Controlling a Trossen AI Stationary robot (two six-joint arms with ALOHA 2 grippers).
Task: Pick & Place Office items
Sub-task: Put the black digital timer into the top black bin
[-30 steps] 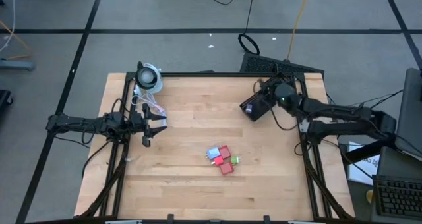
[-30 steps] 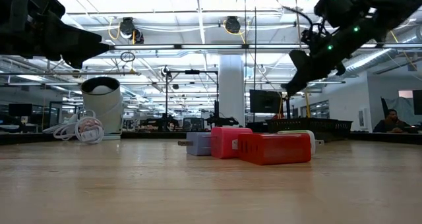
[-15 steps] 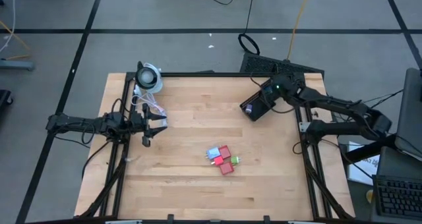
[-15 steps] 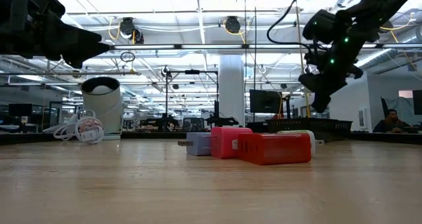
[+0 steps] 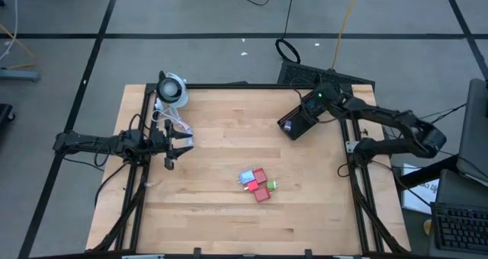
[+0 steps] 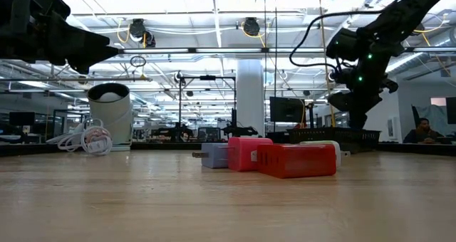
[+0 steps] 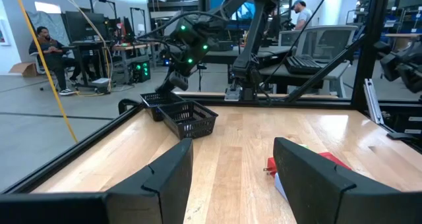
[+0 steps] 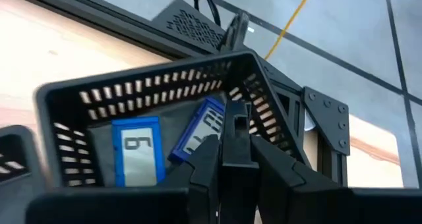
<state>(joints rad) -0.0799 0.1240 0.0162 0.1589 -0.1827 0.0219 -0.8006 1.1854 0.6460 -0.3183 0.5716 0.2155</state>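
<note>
Several small blocks (image 5: 257, 184), red, green and pale lilac, lie in a cluster on the wooden table; the low view shows the blocks (image 6: 278, 156) side-on. A black mesh basket (image 5: 296, 123) sits at the far right, with two blue labelled blocks (image 8: 138, 151) lying flat inside. My right gripper (image 8: 234, 151) points down over the basket (image 6: 335, 135), shut on a thin black block. My left gripper (image 5: 183, 142) waits open above the table's left edge, and in its wrist view the left gripper (image 7: 231, 165) faces the basket (image 7: 188, 115). My right gripper pinches a thin black block (image 8: 235, 122) between its two fingers. The fingers (image 6: 354, 114) come from above, pointing down. The block stands on edge, reaches out past the fingertips and is lifted clear above the basket's floor.
A round white-and-black device (image 5: 173, 90) and a white coiled cable (image 5: 171, 122) sit at the far left corner, just beyond my left gripper. A black frame (image 5: 229, 85) borders the table. Bare wood lies between the cluster and the basket. People sit in the room behind.
My right gripper has tipped to a steeper downward slant and has come lower over the basket, while its arm swung toward the table's far right. The blocks on the table and my left arm have kept still.
</note>
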